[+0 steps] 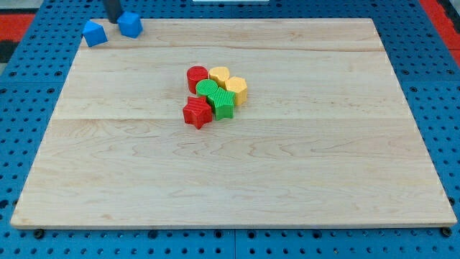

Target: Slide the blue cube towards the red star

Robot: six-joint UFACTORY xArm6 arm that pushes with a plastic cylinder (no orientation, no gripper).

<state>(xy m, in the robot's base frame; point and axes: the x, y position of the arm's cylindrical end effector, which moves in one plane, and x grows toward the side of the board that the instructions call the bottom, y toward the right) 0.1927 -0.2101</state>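
Two blue blocks sit at the far top-left corner of the wooden board [302, 180], well apart from the cluster at its middle. The blue cube [130, 24] is the one toward the view's right of the pair; the other blue block [94, 33], of a sloped shape I cannot name with certainty, lies just beside it on the view's left.

My tip [113, 19] stands just to the view's left of the blue cube, at its top-left side, touching or nearly touching; I cannot tell which. I carry no hand to open or close, only the rod, and it grips nothing.

Landmark: the red star [196, 113]. It lies at the lower-left edge of the cluster, well below and to the view's right of the blue cube. Touching or just beside the red star are the green blocks [217, 97]; above it is the red cylinder [197, 76], and further to its upper right the yellow blocks [228, 81].

Procedure, as I judge it:
1. Keep my tip on the side of the blue cube opposite the red star, i.e. its upper left.
2. Push along the straight line joining cube and star, down and to the view's right.
3. Keep contact centred on the face; an off-centre push will likely turn the cube aside.
4. Stop short of the star, so the cluster is not scattered.

The blue cube appears small, bright blue, flat-faced and upright.
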